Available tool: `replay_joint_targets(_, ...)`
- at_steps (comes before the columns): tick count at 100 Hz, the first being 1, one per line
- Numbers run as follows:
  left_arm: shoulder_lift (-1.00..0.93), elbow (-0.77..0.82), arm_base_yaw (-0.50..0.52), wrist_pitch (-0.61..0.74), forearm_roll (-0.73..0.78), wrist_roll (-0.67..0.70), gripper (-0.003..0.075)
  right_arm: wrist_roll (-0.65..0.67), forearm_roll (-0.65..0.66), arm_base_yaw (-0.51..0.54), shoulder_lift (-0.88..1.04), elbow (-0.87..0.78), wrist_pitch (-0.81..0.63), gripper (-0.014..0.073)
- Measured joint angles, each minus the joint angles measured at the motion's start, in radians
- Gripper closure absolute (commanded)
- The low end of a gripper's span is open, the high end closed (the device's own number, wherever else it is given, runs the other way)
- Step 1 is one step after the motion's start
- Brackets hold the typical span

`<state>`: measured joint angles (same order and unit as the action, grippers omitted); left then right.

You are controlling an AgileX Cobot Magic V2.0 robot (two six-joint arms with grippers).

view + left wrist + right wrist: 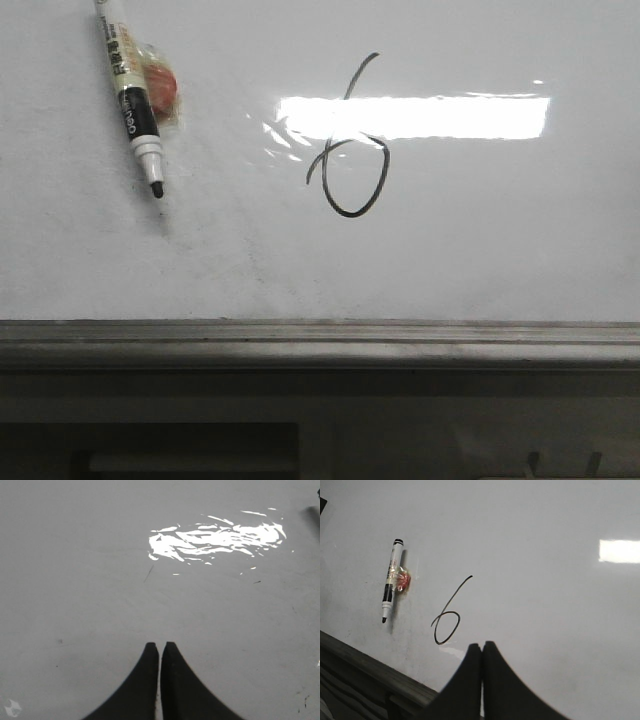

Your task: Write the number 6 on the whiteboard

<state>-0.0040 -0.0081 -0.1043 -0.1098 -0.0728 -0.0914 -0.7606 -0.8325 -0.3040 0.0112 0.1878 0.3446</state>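
Number 6 (350,160) drawn in black mid-whiteboard (480,250), crossing the glare — marker (132,95) parked uncapped to its left, apparently released after writing — left gripper (160,647) and right gripper (481,647) both closed, holding nothing.

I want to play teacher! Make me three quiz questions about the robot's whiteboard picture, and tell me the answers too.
1. True or false: a number 6 is already drawn on the whiteboard.
2. Where is the marker in the front view? A) to the left of the 6, uncapped B) inside the right gripper C) on the grey rail
3. Fill in: the fingers of the left gripper and the right gripper are pressed ____ with nothing between them.

Key
1. True.
2. A. It sits apart from both grippers, tip pointing down toward the rail, with a small reddish piece wrapped in clear tape on its side.
3. Together (shut).
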Motion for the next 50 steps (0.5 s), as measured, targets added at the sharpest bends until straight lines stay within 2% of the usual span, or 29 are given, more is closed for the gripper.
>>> replay_joint_targets(50, 0.0, 0.0, 0.0, 0.0, 0.0, 0.0, 0.074, 0.0, 0.004, 0.0, 0.0, 0.0, -0.005, 0.0659)
